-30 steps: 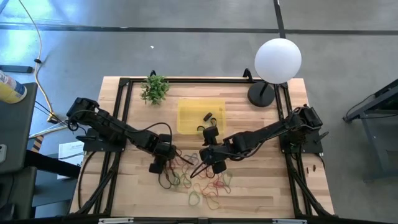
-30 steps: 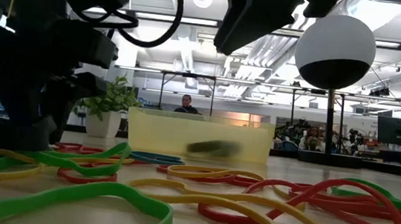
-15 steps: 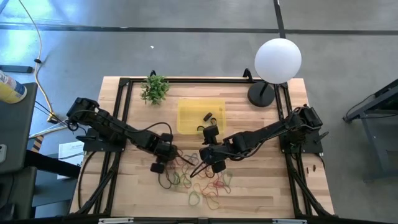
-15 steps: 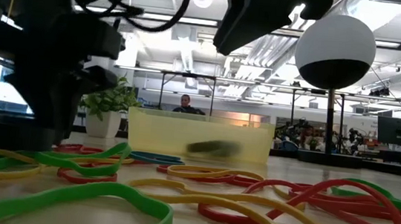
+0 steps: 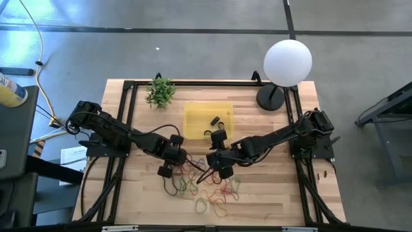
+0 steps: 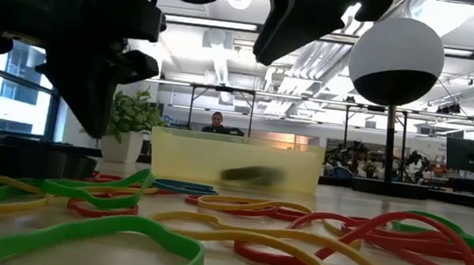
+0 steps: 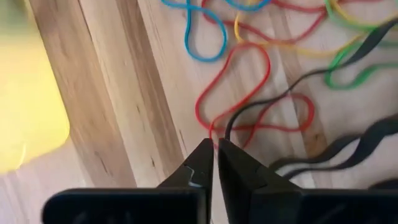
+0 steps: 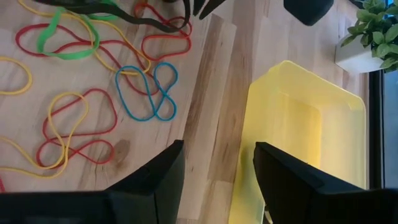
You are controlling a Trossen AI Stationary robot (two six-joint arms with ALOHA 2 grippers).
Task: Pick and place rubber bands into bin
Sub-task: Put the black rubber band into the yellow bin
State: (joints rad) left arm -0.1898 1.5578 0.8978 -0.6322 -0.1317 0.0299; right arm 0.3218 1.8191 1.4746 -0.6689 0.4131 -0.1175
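I see my left end effector (image 7: 215, 155) pinched nearly shut over thin red and black rubber bands (image 7: 249, 87) (whether it grips them I cannot tell) on the pale wood-grain surface (image 7: 143, 93). My right end effector (image 8: 214, 168) stands partly open beside the glossy translucent yellow bin (image 8: 298, 143).

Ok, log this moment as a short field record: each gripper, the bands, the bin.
left gripper: shut over a red rubber band and a black rubber band, just above the wooden table
right gripper: open, empty, beside the bin
loose coloured rubber bands: scattered on the table
translucent yellow plastic bin: holds a small dark item
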